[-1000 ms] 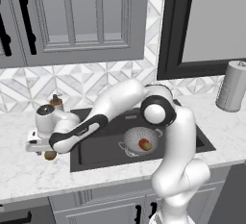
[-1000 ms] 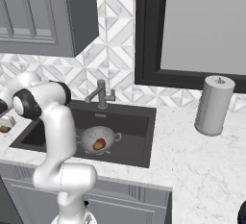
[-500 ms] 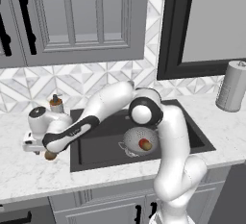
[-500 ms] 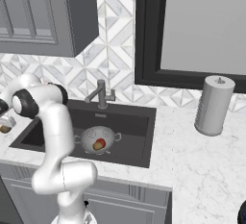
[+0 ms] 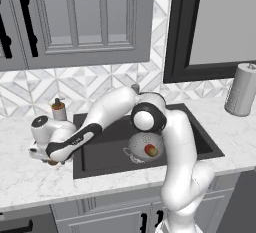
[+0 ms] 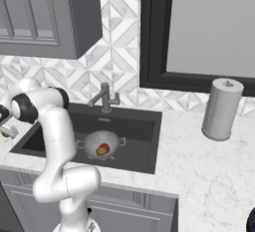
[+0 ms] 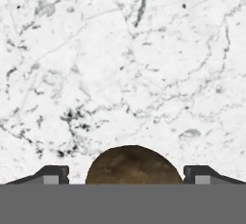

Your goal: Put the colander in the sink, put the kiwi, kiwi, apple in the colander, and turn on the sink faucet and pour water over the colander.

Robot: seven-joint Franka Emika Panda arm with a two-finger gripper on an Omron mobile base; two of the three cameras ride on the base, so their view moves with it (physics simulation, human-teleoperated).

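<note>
The silver colander (image 5: 141, 146) (image 6: 101, 143) stands in the dark sink (image 5: 200, 137) (image 6: 139, 126), with the red apple (image 5: 150, 150) (image 6: 105, 148) and a brownish fruit (image 6: 99, 151) inside it. My arm reaches left over the white counter. The gripper (image 5: 50, 160) (image 7: 127, 174) is low over the marble, open, its fingertips (image 7: 56, 173) either side of a brown kiwi (image 7: 133, 165) (image 5: 52, 162) with a small gap on each side. The faucet (image 6: 104, 96) stands behind the sink, with no water showing.
A soap dispenser (image 5: 59, 110) stands at the back of the counter just beyond the hand. A paper towel roll (image 5: 242, 89) (image 6: 221, 109) stands on the counter right of the sink. Grey cabinets hang above.
The hand has come down a little closer to the counter, over the kiwi. The colander and its fruit have not moved.
</note>
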